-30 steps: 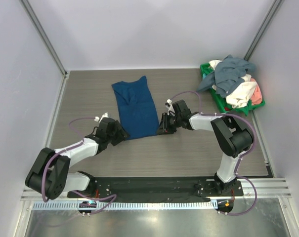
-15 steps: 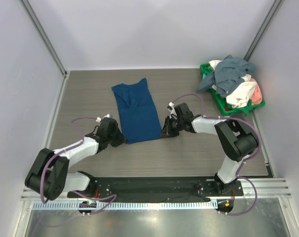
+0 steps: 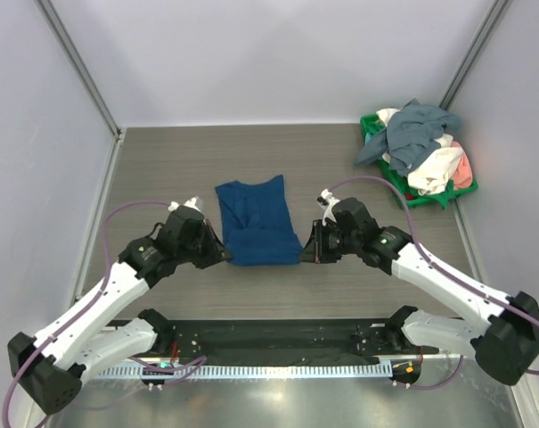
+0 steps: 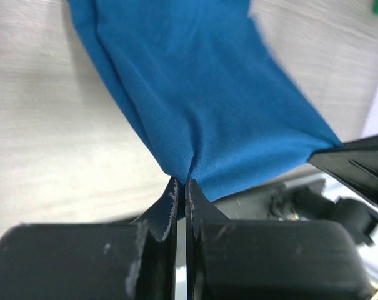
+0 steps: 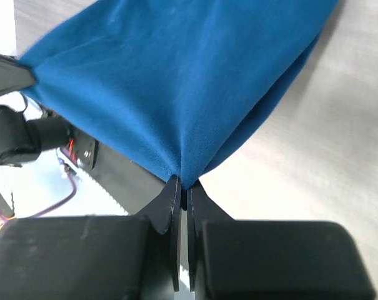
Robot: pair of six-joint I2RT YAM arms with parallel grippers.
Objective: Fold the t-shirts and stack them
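Observation:
A blue t-shirt [image 3: 258, 223] hangs stretched between my two grippers over the middle of the table, its near edge lifted. My left gripper [image 3: 223, 254] is shut on its near left corner; in the left wrist view [image 4: 182, 181] the cloth [image 4: 201, 94] is pinched between the closed fingertips. My right gripper [image 3: 306, 252] is shut on the near right corner; in the right wrist view [image 5: 184, 185] the blue cloth [image 5: 176, 81] fans out from the closed jaws. More t-shirts [image 3: 420, 143], grey-blue, white and salmon-pink, lie heaped in the basket.
A green plastic basket [image 3: 394, 183] stands at the back right corner against the wall. Grey walls and metal posts border the wooden table [image 3: 153, 169]. The black base rail [image 3: 278, 339] runs along the near edge.
Both grippers have pulled back toward the near edge and lifted, dragging the blue shirt's near edge with them. The shirt now looks shorter and sits further right and nearer.

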